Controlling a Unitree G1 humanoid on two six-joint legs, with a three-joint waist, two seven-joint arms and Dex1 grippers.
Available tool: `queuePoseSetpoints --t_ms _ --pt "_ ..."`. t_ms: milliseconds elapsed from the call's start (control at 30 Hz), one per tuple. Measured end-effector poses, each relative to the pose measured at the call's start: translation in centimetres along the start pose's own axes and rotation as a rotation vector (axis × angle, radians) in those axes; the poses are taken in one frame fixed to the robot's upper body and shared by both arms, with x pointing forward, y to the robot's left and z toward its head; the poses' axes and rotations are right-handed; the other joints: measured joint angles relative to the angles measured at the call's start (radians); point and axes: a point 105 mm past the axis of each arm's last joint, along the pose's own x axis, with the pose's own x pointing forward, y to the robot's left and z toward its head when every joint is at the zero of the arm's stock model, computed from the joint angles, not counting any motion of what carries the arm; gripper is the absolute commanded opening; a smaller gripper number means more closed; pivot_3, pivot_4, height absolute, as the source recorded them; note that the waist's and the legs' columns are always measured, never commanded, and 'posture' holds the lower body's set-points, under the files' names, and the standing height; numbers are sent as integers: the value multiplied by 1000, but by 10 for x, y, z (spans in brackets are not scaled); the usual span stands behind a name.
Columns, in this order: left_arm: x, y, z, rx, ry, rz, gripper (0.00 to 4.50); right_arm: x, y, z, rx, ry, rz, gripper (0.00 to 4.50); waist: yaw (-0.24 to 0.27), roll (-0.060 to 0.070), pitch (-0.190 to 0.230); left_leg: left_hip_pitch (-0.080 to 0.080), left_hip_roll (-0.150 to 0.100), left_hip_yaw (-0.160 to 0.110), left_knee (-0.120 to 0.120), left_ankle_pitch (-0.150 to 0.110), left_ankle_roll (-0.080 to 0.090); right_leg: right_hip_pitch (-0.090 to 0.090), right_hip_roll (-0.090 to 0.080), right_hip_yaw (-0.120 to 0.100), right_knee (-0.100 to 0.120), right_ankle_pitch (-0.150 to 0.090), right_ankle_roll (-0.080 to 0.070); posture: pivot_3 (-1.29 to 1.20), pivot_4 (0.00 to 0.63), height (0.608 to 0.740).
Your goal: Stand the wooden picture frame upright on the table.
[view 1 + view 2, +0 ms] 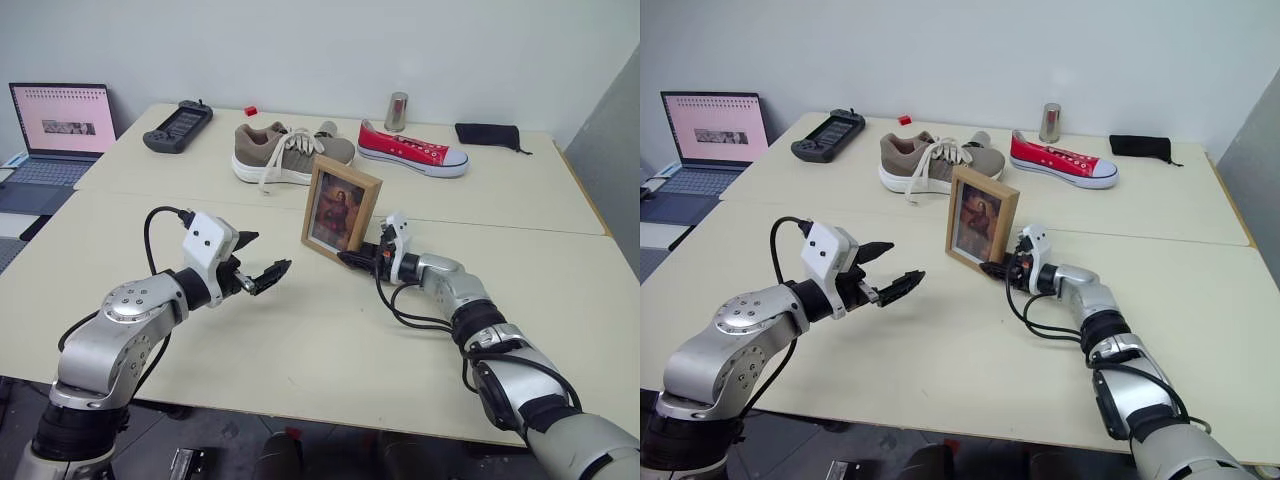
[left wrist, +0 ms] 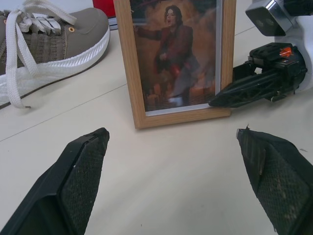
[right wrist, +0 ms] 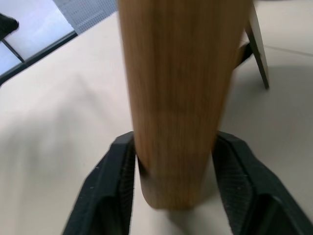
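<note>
The wooden picture frame (image 1: 341, 213) is standing upright near the middle of the table (image 1: 300, 350), portrait face turned toward the robot, fold-out stand (image 3: 257, 44) propping it from behind. The right gripper (image 1: 358, 258) is sitting at the frame's lower right corner, one black finger on each side of the frame's edge; in the right wrist view the pads (image 3: 120, 183) are flanking the wood closely, but I cannot tell whether they are pressing it or standing just off it. The left gripper (image 1: 262, 270) is hovering above the table to the left of the frame, well apart from it, fingers (image 2: 80, 171) spread wide and grasping nothing. Behind the frame a tan sneaker (image 1: 285, 152) with white laces and a red sneaker (image 1: 412, 150) are lying side by side. A metal cylinder (image 1: 397, 111) is standing behind the red sneaker, a black pouch (image 1: 488, 134) is lying farther right, and a handheld game console (image 1: 178, 125) is lying at far left. An open laptop (image 1: 55, 135) is sitting on the neighbouring surface at left.
</note>
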Motion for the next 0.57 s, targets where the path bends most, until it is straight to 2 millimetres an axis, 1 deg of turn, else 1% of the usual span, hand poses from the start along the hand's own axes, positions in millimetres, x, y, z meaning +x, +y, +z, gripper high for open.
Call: queuePoseSetpoints --t_ms 33,100,167,200,267,333,433,467,500,533,567 --pt "1 0 0 0 -1 -3 4500 -2 -1 -1 -2 2 -2 3644 0 0 0 0 0 0 0 0 0 0 0 0 0 0 0 0 150 740" --pt "3 2 1 7 -9 -2 4500 -5 -2 -1 -19 10 1 4034 1 0 0 0 0 0 0 0 0 0 0 0 0 0 0 0 150 740" --pt "6 3 1 3 -18 -1 4500 -14 -3 -3 -36 19 5 4438 2 0 0 0 0 0 0 0 0 1 0 0 0 0 0 0 150 740" --pt "8 4 1 0 -18 1 4500 -21 -4 -5 -45 24 5 4438 3 0 0 0 -1 0 0 0 0 1 0 0 0 0 0 0 150 740" --pt "10 6 -3 -15 -6 -2 4500 -43 -6 -9 -73 47 -3 4438 15 -1 -1 0 -2 -1 0 0 0 2 -1 -1 -1 0 0 0 150 740" --pt "10 7 -7 -36 11 -7 4500 -70 -9 -14 -115 87 -29 4438 29 -1 -1 -1 -2 -2 0 0 0 3 -1 -1 -3 0 0 0 150 740" --pt "10 18 -16 -58 42 33 4500 -110 -6 -18 -183 154 -92 4438 32 -1 0 -2 -2 -2 0 0 0 2 -1 -1 -5 0 0 0 150 740" --pt "8 25 -20 -63 58 64 4500 -120 -4 -16 -194 163 -114 4438 30 -1 0 -3 -2 -2 0 0 0 2 -1 -1 -5 0 0 0 150 740" --pt "9 31 -24 -66 66 95 4500 -129 0 -8 -197 154 -139 4438 27 0 0 -3 -1 -2 0 0 0 0 0 0 -5 0 0 0 150 740" --pt "9 35 -27 -71 66 118 4500 -135 8 0 -208 143 -148 4438 22 0 0 -3 0 -1 0 0 0 -1 0 0 -5 0 0 0 150 740" --pt "10 38 -28 -79 62 135 4500 -137 15 9 -219 123 -146 4438 14 0 0 -3 1 -2 0 0 0 0 2 0 -4 0 0 0 150 740"
